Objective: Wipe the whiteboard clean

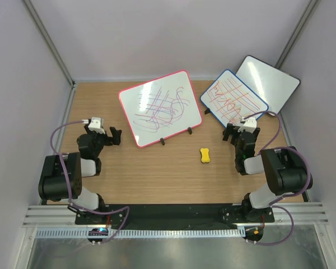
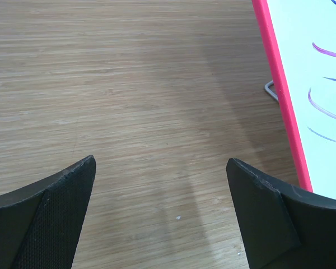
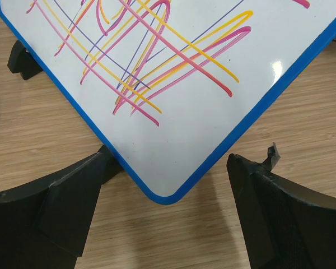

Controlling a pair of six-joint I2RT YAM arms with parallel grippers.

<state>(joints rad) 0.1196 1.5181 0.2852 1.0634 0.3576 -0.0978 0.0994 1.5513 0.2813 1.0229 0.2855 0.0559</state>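
The left gripper (image 1: 115, 137) sits low over the wooden table (image 1: 157, 179) with its two black fingers (image 2: 61, 207) spread wide and nothing between them; in the left wrist view only bare wood grain shows in the gap. Just beyond and to the right of those fingertips stands the whiteboard (image 1: 160, 107), propped at a tilt on small black feet. Its red-pink frame runs down the right side of the wrist view close by the right-hand finger, though whether the two touch cannot be told. The white face of the whiteboard (image 2: 319, 67) carries purple-red scribbles over most of its middle, and a thin grey wire loop (image 2: 271, 89) shows at its edge ahead of the fingers. Further right, a small yellow eraser (image 1: 204, 155) lies flat on the table between the two arms, well apart from the left fingertips and nearer to the right arm, off to the left of the right gripper (image 1: 231, 131). That gripper is also wide open and grips nothing. Directly ahead of its fingers (image 3: 269, 207), the rounded corner of a smaller blue-framed board (image 3: 173, 84) points into the gap between the fingertips, its face crossed with pink, yellow and purple lines. One black foot (image 3: 22, 59) of this board shows beyond the left-hand finger. Behind it and to the right leans a blank black-framed board (image 1: 269, 83), partly overlapped by the blue-framed one.
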